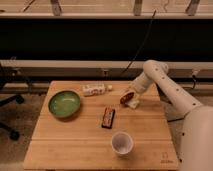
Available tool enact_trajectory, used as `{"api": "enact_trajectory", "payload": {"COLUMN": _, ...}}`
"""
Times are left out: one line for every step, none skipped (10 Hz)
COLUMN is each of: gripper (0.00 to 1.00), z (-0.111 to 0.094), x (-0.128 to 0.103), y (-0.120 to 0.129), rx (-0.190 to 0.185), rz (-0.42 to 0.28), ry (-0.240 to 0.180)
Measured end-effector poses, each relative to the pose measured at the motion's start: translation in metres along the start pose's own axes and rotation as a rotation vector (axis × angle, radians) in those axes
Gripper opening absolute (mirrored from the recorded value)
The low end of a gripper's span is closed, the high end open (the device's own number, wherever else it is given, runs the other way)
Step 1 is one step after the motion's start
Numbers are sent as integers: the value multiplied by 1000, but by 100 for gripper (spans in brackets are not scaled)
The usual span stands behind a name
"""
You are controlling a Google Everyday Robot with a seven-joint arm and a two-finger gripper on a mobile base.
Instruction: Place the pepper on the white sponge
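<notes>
The pepper is a small dark red chili at the right rear of the wooden table. It lies over the left end of the white sponge, a small off-white block. My gripper comes down from the white arm and sits right at the pepper, just above the sponge. The gripper hides where the pepper meets it.
A green bowl stands at the left. A white bottle lies at the rear middle. A dark brown bar lies in the centre and a white cup stands near the front. A dark wall with rails runs behind the table.
</notes>
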Motion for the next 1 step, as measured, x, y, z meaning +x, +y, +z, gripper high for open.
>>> {"api": "enact_trajectory", "payload": {"gripper": 80, "z": -3, "x": 1, "y": 1, "rx": 3, "rz": 2, "ry": -2}}
